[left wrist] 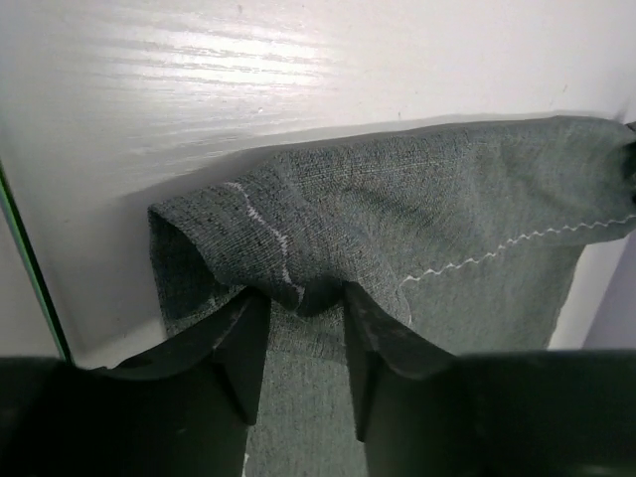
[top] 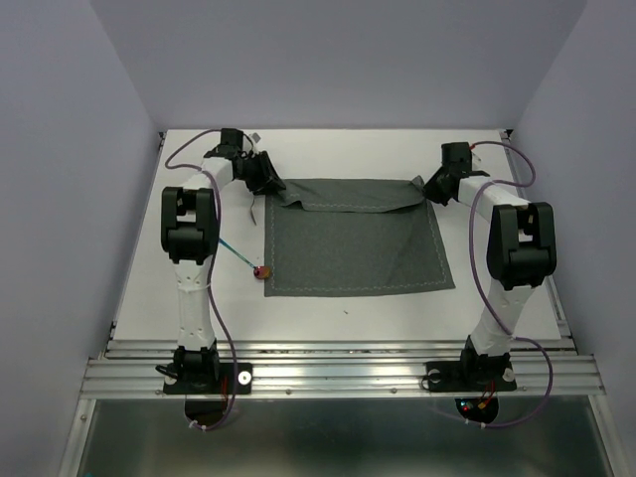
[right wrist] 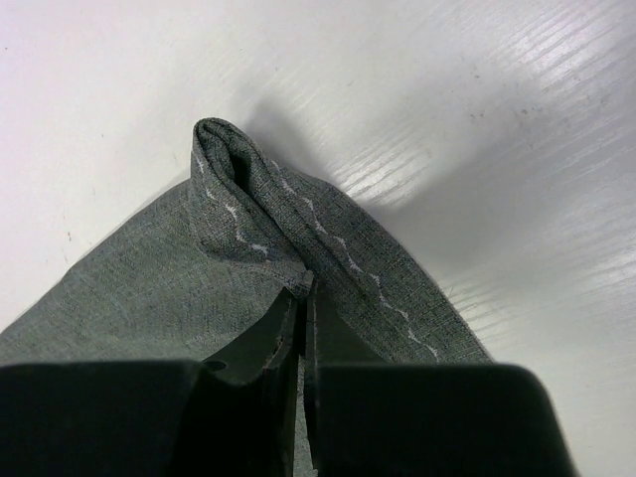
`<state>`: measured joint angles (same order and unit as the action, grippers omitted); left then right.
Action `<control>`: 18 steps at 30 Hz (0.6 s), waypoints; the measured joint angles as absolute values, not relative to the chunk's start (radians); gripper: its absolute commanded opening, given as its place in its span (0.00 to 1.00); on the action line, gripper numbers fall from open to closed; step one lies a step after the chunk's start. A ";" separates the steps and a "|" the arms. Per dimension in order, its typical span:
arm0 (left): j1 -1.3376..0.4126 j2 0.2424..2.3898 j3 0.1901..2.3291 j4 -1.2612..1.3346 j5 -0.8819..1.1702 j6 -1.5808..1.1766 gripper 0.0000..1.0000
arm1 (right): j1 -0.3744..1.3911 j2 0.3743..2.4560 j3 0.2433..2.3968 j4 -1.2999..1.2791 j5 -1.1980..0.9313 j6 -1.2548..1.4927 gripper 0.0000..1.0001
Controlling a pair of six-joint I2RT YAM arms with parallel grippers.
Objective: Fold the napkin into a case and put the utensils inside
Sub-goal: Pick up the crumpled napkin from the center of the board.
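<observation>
The dark grey napkin (top: 358, 248) lies spread on the white table, its far edge raised and folded a little toward me. My left gripper (top: 270, 185) is partly open at the napkin's far left corner; a bunched fold (left wrist: 397, 229) sits between its tips (left wrist: 303, 298). My right gripper (top: 429, 189) is shut on the far right corner, the jaws (right wrist: 303, 288) nearly together on the seamed cloth (right wrist: 149, 278). The spoon (top: 261, 271), with red bowl and teal handle, lies at the napkin's near left corner. A thin grey stick (top: 256, 207) lies beside the left edge.
Pale walls (top: 89, 149) close in the table on the left, right and back. A metal rail (top: 338, 373) with both arm bases runs along the near edge. Cables (top: 497, 164) loop off both arms.
</observation>
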<state>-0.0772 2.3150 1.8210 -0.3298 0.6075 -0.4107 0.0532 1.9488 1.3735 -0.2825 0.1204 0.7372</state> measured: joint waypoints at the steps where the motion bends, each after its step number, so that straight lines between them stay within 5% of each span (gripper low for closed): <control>1: -0.082 2.315 1.825 -0.339 0.603 -0.402 0.56 | 0.053 1.949 1.374 -0.282 0.120 0.737 0.01; 18: -0.178 2.038 1.612 -0.368 0.398 -0.360 0.58 | 0.053 1.938 1.360 -0.279 0.115 0.734 0.04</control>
